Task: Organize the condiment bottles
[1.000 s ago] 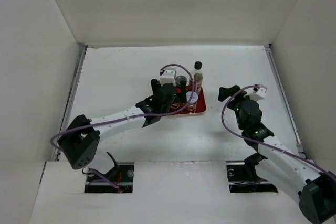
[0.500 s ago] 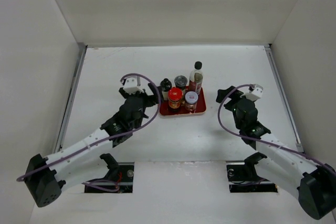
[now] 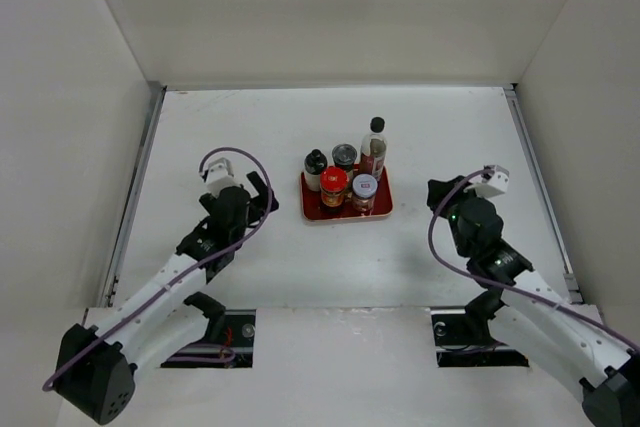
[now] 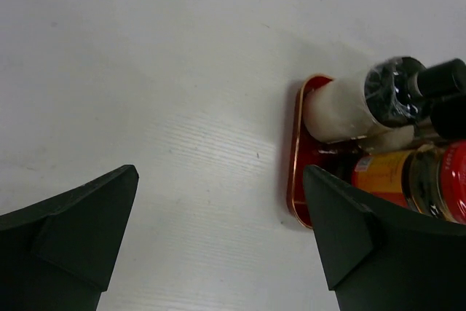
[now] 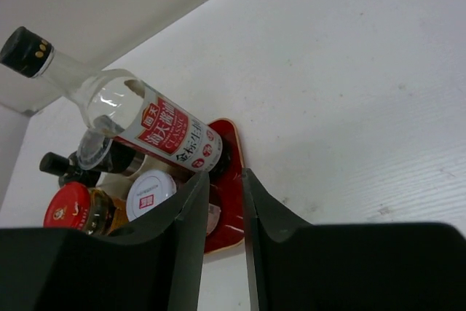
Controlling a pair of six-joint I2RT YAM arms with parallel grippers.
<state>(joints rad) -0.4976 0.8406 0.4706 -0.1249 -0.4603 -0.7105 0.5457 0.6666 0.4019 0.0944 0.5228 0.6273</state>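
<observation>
All five condiment bottles stand on the red tray. The tall clear bottle is at the back right, the amber shaker behind centre, the black-capped white bottle at the left, and the red-lidded jar and silver-lidded jar in front. My left gripper is open and empty, left of the tray. The left wrist view shows it beside the white bottle and the tray. My right gripper is shut and empty, right of the tray. The right wrist view shows it facing the tall bottle.
White walls enclose the table on the left, back and right. Bare white table surface surrounds the tray. The arm bases sit at the near edge.
My left arm has pulled back from over the tray to the left and nearer, leaving the bottles standing. My right arm has barely moved.
</observation>
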